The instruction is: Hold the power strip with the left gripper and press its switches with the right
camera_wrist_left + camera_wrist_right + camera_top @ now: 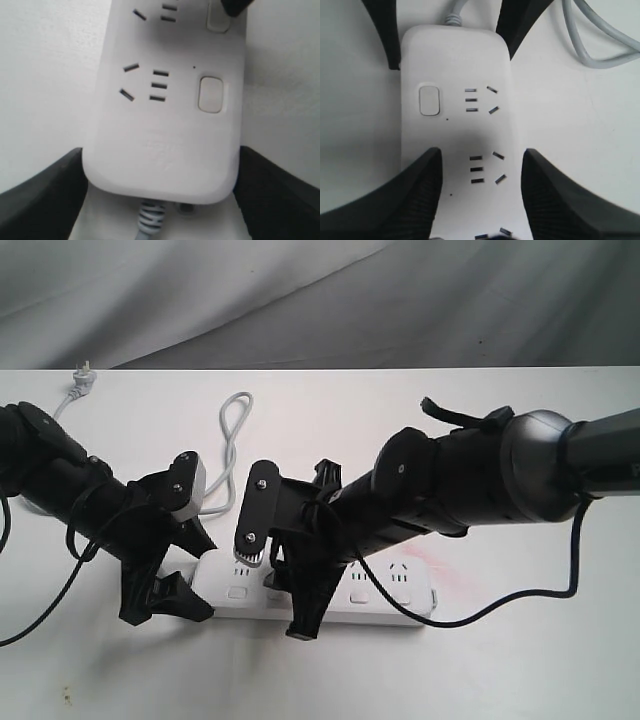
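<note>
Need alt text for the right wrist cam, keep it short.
A white power strip lies on a white table, the open right gripper straddling it and covering part of its switch side. At the cord end the left gripper grips both sides. One switch shows between the two grippers, and a grey cord loops beside.

The power strip [400, 592] in the left gripper [172, 575] is smooth white plastic with a soft satin sheen, and its switches [210, 94] look like the same plastic. The cord [590, 47] is matt grey and rubbery, ribbed where it leaves the strip. The right gripper [481, 200] has fingers [557, 202] of matt black plastic with a fine grain. Behind it, the joint [535, 465] looks like shiny grey metal. The table [500, 670] under both is matt white, and the backdrop [300, 300] is creased grey cloth.
</note>
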Available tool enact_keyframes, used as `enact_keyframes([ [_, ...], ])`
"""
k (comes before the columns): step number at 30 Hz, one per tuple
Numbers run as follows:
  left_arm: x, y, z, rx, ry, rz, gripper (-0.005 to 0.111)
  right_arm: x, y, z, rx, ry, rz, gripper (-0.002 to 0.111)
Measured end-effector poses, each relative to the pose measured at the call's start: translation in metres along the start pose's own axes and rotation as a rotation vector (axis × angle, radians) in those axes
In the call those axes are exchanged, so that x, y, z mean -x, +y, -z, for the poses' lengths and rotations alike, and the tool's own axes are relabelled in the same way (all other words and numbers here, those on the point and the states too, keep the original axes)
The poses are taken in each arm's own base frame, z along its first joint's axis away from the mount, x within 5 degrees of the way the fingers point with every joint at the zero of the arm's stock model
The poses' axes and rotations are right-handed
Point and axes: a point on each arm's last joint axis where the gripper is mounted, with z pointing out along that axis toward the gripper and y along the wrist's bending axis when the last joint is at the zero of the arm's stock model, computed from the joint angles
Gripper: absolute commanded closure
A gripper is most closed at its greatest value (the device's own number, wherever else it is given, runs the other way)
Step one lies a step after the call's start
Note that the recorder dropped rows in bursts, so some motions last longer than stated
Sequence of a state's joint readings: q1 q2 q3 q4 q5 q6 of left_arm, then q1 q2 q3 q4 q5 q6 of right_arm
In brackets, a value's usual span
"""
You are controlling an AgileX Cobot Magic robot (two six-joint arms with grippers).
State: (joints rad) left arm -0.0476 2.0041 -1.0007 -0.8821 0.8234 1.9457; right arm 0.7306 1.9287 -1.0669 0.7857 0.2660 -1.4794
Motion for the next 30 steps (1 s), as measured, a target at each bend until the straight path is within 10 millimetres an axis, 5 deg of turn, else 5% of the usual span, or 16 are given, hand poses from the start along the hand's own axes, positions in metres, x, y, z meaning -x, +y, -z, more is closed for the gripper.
enact_keyframes([
  [30,0.0,0.0,0.0,0.0,0.0,0.0,0.057,-0.0043,0.0008,-0.0079,-0.001,0.011,-0.029,0.062],
])
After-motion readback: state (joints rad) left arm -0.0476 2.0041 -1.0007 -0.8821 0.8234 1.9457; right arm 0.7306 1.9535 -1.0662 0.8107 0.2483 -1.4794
